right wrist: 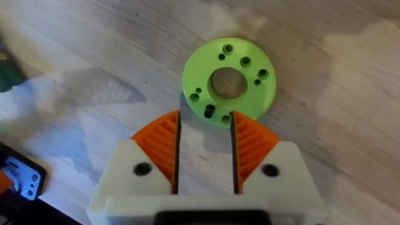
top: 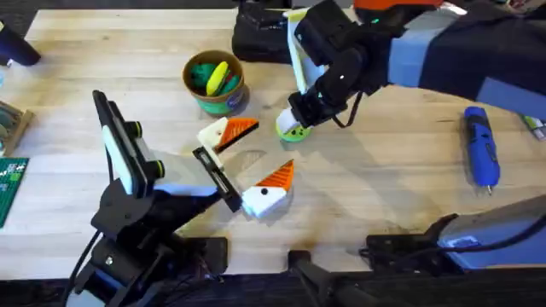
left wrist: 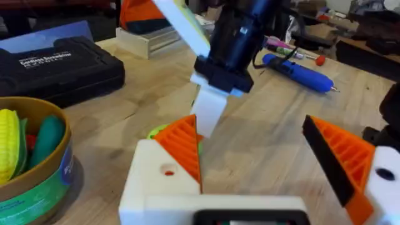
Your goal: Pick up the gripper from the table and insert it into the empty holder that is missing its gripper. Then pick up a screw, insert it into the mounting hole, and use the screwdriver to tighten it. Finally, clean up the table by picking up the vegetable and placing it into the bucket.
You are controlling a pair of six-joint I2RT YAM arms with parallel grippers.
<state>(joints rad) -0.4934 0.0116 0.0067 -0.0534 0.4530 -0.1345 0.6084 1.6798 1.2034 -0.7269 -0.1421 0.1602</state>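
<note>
My left gripper (top: 260, 153) stands wide open over the table's middle. Each of its white finger blocks carries an orange ribbed pad. On the holder (left wrist: 153, 181), the orange gripper pad (left wrist: 182, 147) is seated and the mounting hole (left wrist: 167, 170) shows orange inside. My right gripper (top: 297, 119) hangs just above the lime-green disc (right wrist: 228, 81), open by a narrow gap (right wrist: 205, 122) with nothing between the pads. The blue screwdriver (top: 480, 147) lies far right. The bucket (top: 229, 101) holds a green vegetable piece (left wrist: 47, 140) beside a yellow corn toy (left wrist: 9, 144).
A black case (left wrist: 56, 62) sits at the table's far edge behind the bucket. A green circuit board (top: 10, 183) lies at the left edge. The disc has several small holes around a central one. Bare wood lies between the disc and the screwdriver.
</note>
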